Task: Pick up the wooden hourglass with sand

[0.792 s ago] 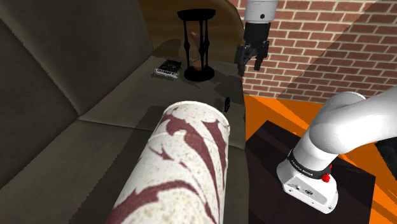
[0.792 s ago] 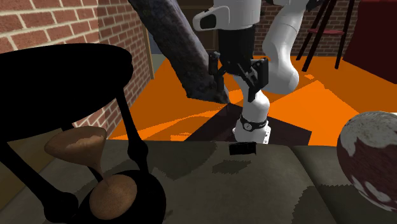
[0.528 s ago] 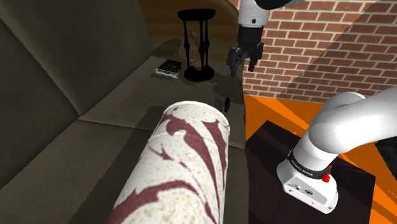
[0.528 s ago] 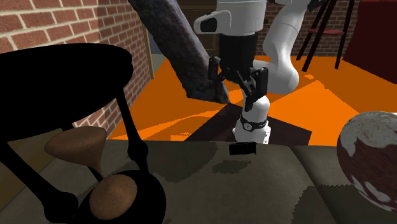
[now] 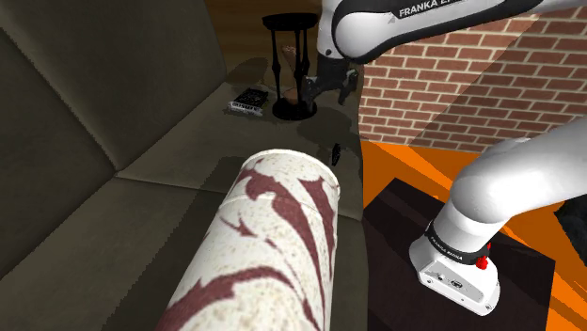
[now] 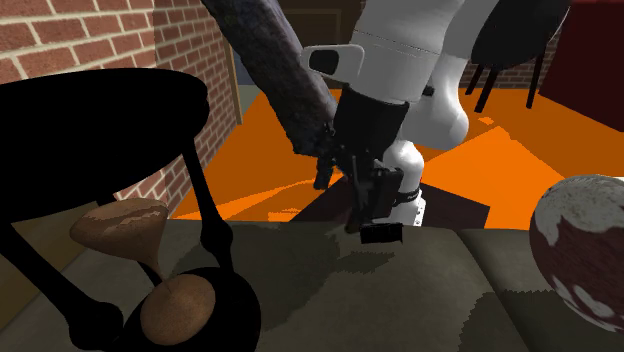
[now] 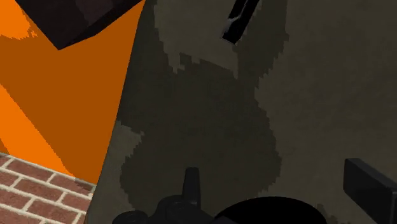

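The hourglass [image 5: 290, 68] stands upright at the far end of the olive sofa seat [image 5: 188, 141]; it has a black frame and brown sand bulbs. In the second exterior view the hourglass [image 6: 120, 225] looms in the left foreground. My gripper [image 5: 327, 89] hangs open just to the shoulder view's right of it, level with its lower half and not touching it. From across the seat, the gripper [image 6: 342, 195] hovers tilted over the sofa's edge with nothing between its fingers. The hourglass's black base [image 7: 267, 213] shows in the wrist view.
A small black block [image 5: 336, 152] lies on the seat near its edge, and a flat dark card-like item [image 5: 249, 102] lies beside the hourglass. A white bolster with red-brown pattern [image 5: 273, 244] fills the foreground. Brick wall [image 5: 452, 75] and orange floor [image 5: 395, 165] border the sofa.
The arm has swung over and down toward the hourglass, carrying the gripper to the shoulder view's left and lower. The fingers have stayed apart. The hourglass has not moved.
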`<move>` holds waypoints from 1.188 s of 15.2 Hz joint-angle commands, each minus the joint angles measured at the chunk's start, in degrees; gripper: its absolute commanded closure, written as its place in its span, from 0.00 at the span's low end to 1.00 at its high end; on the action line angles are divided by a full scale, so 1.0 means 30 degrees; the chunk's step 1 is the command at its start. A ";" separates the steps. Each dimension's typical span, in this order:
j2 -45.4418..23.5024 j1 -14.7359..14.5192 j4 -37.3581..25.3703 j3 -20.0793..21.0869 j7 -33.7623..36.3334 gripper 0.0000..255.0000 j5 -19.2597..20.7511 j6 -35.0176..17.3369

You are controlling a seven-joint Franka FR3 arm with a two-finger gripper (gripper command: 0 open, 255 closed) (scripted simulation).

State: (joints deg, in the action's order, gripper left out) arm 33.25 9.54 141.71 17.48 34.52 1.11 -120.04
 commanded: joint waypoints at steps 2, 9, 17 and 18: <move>-0.1638 0.1663 -0.0614 0.1919 0.3701 0.00 0.1829 -0.2363; -0.5552 0.6834 -0.3741 0.6799 1.3583 0.00 0.8889 -0.4223; -0.7316 0.8247 -0.3970 0.8268 1.7475 0.00 1.2208 -0.4771; -0.7460 0.8315 -0.3860 0.8349 1.7745 0.00 1.2454 -0.4907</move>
State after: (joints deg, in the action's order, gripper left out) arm 11.43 34.24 129.90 42.21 86.81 37.61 -134.38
